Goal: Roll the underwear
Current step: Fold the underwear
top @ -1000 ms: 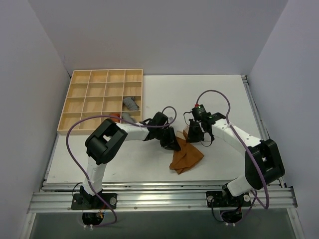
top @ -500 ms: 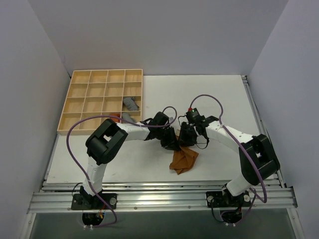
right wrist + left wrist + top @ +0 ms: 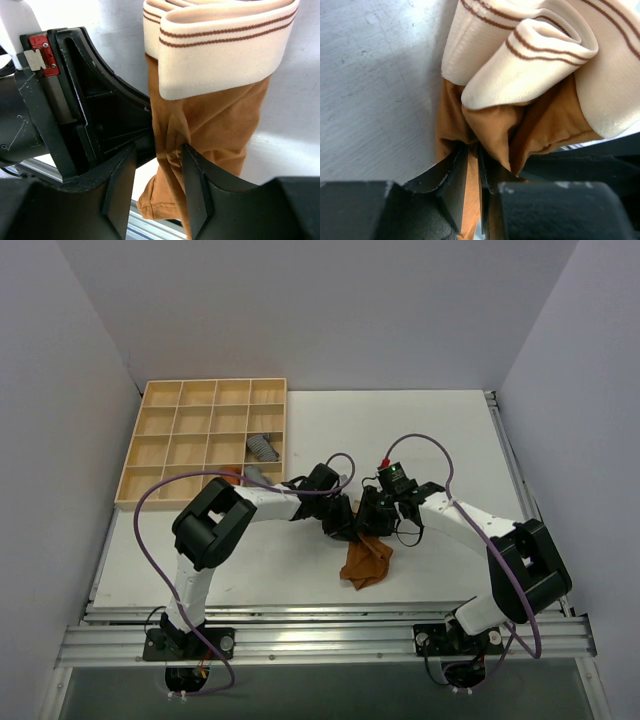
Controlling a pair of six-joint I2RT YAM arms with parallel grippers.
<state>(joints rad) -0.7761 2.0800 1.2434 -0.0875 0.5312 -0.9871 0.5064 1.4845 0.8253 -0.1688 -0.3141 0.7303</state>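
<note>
L claw [image 3: 472, 167] pinched shut on brown cloth of underwear [image 3: 366, 562], below band [image 3: 220, 60]. R claw [image 3: 157, 160] half open, straddling same cloth, no grip. Underwear mid-table [image 3: 450, 430], touching both claws; long axis runs band-to-near-edge.

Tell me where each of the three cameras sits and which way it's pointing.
Top: fixed above and behind, facing down on the table, tray, left arm, right arm and underwear.
Left wrist: faces along the left tool, shut on the underwear's brown fabric; only its fingers show.
Right wrist: faces past the open right tool; its fingers flank the fabric.
Shared: both wrist views show the striped band.
</note>
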